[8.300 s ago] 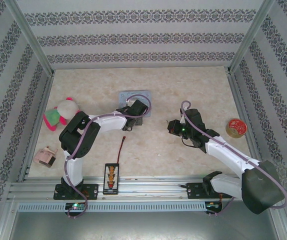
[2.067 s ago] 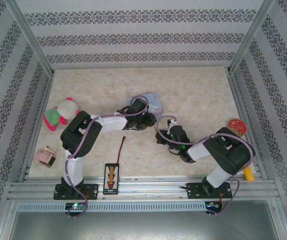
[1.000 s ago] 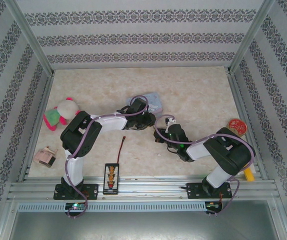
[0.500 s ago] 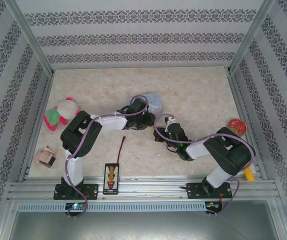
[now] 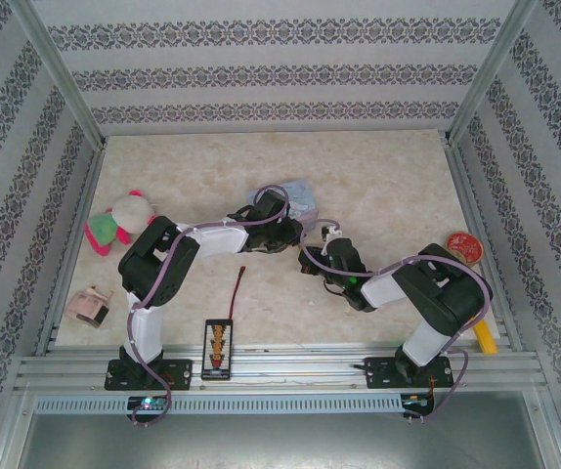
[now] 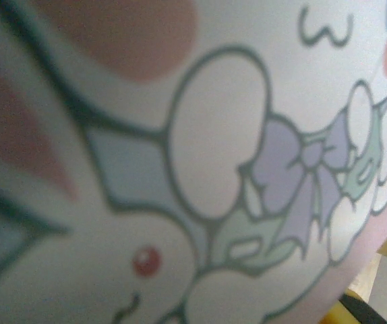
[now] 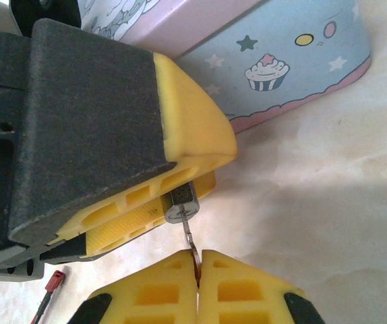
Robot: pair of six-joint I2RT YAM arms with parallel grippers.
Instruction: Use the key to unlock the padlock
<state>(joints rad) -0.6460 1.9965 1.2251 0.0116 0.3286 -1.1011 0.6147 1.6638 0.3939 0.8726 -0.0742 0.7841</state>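
Both pairs closed — right fingers (image 7: pixel 237 291) pinching the key (image 7: pixel 189 241), left fingers (image 7: pixel 195 138) clamping the padlock (image 7: pixel 181 203)

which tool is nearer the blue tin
Left. The left tool, clamping the padlock, sits right beside the blue tin. The right tool, pinching the key, is on the left tool's far side from the tin.

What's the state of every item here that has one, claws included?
left claw: shut on the padlock.
right claw: shut on the key.
padlock: clamped in the left claw; shackle hidden, so locked or unlocked cannot be told.
key: blade tip meets the padlock's end face, seemingly inserted.
blue tin: on the table, lid seemingly on.
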